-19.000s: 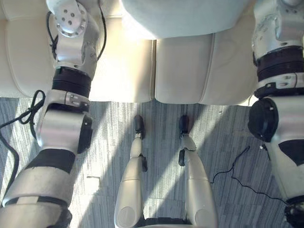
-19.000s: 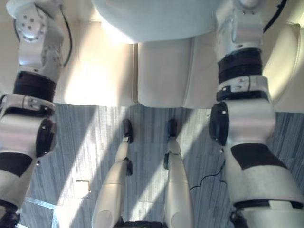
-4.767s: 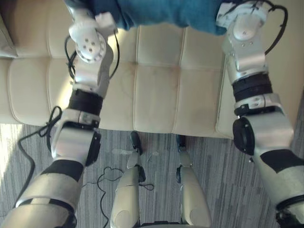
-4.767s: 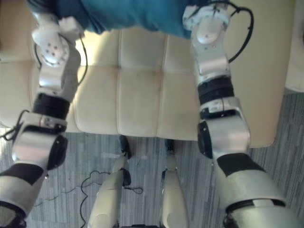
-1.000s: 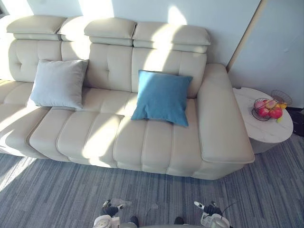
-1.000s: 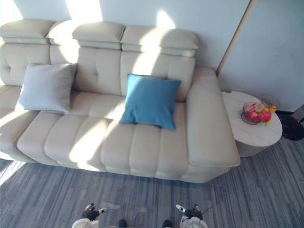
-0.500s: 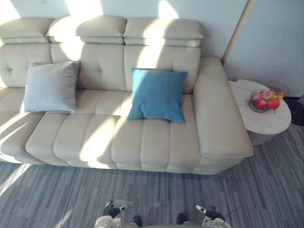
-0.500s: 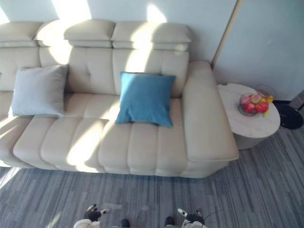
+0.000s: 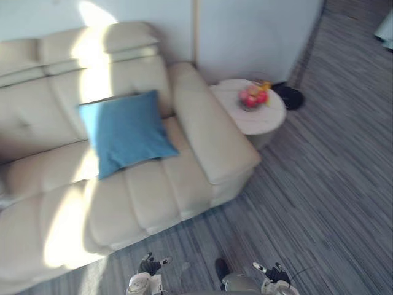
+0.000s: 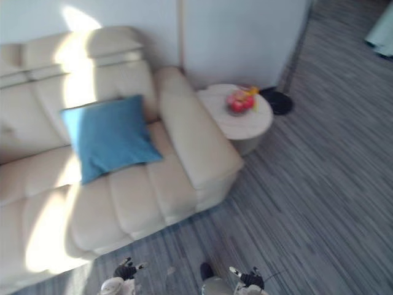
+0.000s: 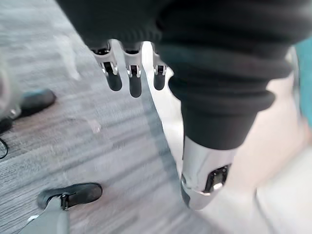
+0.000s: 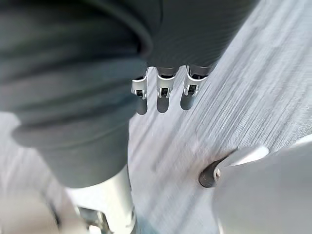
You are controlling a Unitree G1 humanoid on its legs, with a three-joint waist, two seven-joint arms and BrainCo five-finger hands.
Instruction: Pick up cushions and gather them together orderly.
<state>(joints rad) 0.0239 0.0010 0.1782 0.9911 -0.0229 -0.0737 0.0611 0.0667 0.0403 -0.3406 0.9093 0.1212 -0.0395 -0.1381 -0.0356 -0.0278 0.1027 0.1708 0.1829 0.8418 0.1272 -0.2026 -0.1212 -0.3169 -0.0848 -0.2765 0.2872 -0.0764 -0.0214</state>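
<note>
Left eye view: a cream sofa (image 9: 153,196) stands against the wall on grey striped carpet (image 9: 331,184). One blue cushion (image 9: 126,132) leans on the backrest, on the seat next to the armrest. Just beside that armrest is a round white surface (image 9: 270,118) carrying a bowl of fruit (image 9: 252,97). My left hand (image 11: 130,78) and right hand (image 12: 163,90) hang over the carpet, well apart from the cushion. The fingers of both are straight and relaxed, holding nothing.

Head stereo pair: high, far off, looking steeply down. Both eyes share sofa (image 9: 147,196) at 9 o'clock, carpet (image 9: 331,184) at 3. Wrist cameras: close behind left hand (image 11: 134,78) and right hand (image 12: 164,95), facing carpet.
</note>
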